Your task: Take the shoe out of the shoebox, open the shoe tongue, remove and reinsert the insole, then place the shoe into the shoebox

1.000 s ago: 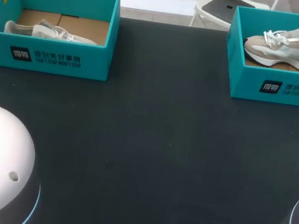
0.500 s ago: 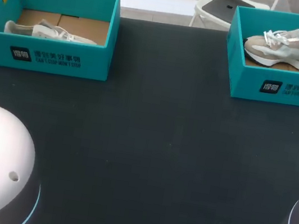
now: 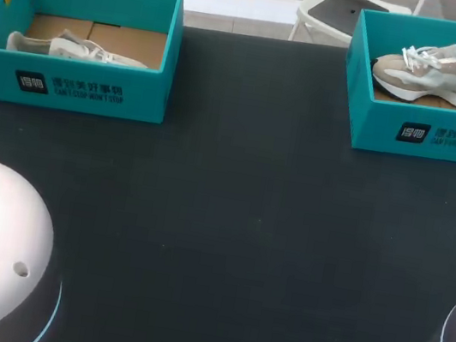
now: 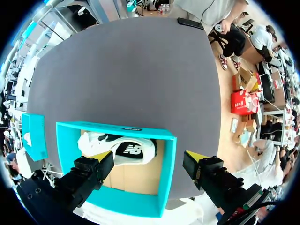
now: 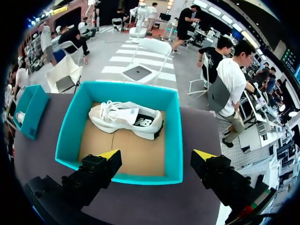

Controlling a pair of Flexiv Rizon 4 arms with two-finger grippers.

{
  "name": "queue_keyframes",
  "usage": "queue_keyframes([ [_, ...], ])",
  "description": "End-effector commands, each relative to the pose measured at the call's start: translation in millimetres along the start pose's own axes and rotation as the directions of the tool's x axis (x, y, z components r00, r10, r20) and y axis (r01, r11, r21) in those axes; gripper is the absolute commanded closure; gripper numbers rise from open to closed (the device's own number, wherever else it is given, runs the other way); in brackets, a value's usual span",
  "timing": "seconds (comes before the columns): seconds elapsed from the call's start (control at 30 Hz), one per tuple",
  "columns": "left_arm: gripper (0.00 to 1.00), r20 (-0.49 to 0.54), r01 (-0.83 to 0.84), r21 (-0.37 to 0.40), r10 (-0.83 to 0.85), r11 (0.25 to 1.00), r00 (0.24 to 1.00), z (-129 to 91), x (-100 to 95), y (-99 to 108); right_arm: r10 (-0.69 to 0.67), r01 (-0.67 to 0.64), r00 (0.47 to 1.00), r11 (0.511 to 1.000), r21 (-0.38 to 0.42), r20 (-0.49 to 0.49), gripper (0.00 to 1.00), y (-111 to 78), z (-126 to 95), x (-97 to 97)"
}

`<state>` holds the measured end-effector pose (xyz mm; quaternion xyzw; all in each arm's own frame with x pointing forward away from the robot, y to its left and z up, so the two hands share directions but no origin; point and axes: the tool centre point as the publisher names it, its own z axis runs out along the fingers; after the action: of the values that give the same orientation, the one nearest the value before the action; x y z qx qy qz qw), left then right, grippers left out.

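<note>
While the right claw [image 5: 157, 154] and left claw [image 4: 147, 156] hang wide open, each above a box [image 5: 174, 140] holding a shoe [image 5: 126, 119] (apparently upright), lowering straight and pinching the heel looks wisest.

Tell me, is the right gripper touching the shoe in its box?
Apart. Right wrist view: bare cardboard lies between the open right gripper and the shoe.

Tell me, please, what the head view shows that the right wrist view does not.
Only the head view: the printed front walls of the left shoebox and the right shoebox. Only the right wrist view: the right tool, open, hovering at the right shoebox's near edge, and nearly all of that box's cardboard floor. Both: the shoe lying inside the right shoebox.
</note>
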<state>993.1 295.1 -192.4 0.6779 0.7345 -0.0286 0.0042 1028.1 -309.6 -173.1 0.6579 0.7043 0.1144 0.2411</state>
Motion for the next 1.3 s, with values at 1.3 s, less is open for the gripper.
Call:
queue_keyframes([
  [1.3,0.00,0.000,-0.001,-0.002,0.001,1.000,1.000,0,0.2,-1,0.272,-0.289,0.957,0.915,0.281,0.096,0.00,54.5,137,0.1],
])
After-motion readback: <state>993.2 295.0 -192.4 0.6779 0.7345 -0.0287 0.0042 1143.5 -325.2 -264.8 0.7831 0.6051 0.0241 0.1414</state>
